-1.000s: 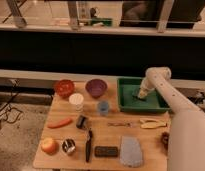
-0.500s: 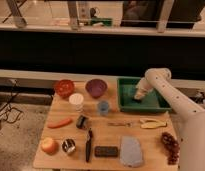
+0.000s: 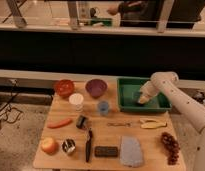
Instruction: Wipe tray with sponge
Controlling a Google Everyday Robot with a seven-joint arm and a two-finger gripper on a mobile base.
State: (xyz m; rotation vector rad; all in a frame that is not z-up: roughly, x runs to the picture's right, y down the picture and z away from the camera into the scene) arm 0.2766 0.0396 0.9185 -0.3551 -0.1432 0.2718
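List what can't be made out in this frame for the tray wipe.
Camera view only:
The sponge: not visible. The gripper, down inside the tray, covers the spot where it would be.
The tray floor under the gripper: hidden by it.
The arm: its lower part is cut off by the right edge.
The thin utensil in front of the tray: too small to identify.

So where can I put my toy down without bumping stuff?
Bare wood lies between the grey-blue cloth and the grapes, in front of the banana. The front-left around the apple is crowded. The gripper sits inside the green tray.
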